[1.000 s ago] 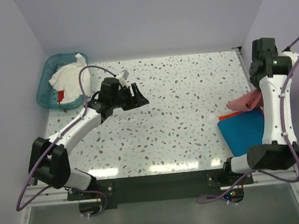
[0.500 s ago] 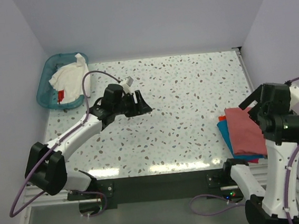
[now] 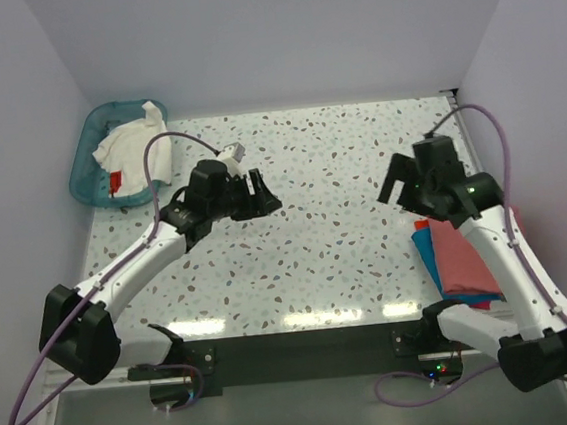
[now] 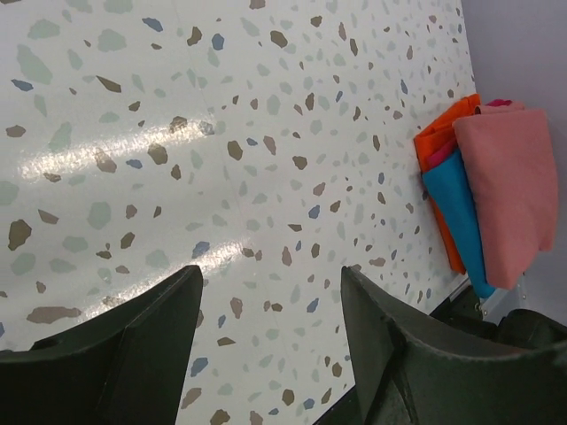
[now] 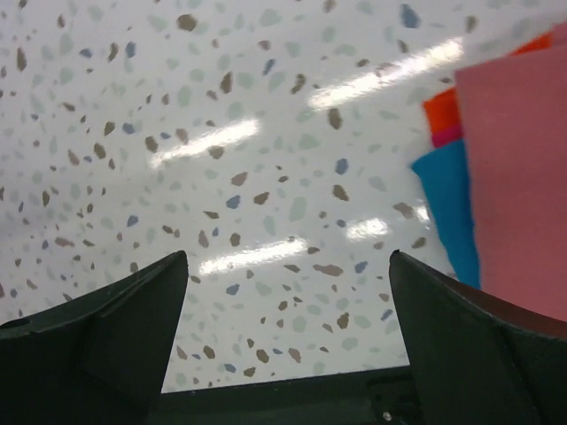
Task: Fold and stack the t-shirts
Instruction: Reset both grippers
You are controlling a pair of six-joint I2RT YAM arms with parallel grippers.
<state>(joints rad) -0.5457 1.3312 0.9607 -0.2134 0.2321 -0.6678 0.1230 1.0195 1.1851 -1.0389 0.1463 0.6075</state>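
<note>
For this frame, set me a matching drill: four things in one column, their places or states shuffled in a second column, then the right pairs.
Things:
1. salmon-red shirt
2. white shirt
3. teal-blue shirt
4. left tool

Places or states:
A. bunched up in the teal basket
B. folded, topmost of the folded ones
C. open and holding nothing, above the table
D. folded, partly covered, one edge showing

Pairs: 1-B, 2-A, 3-D, 4-C
</note>
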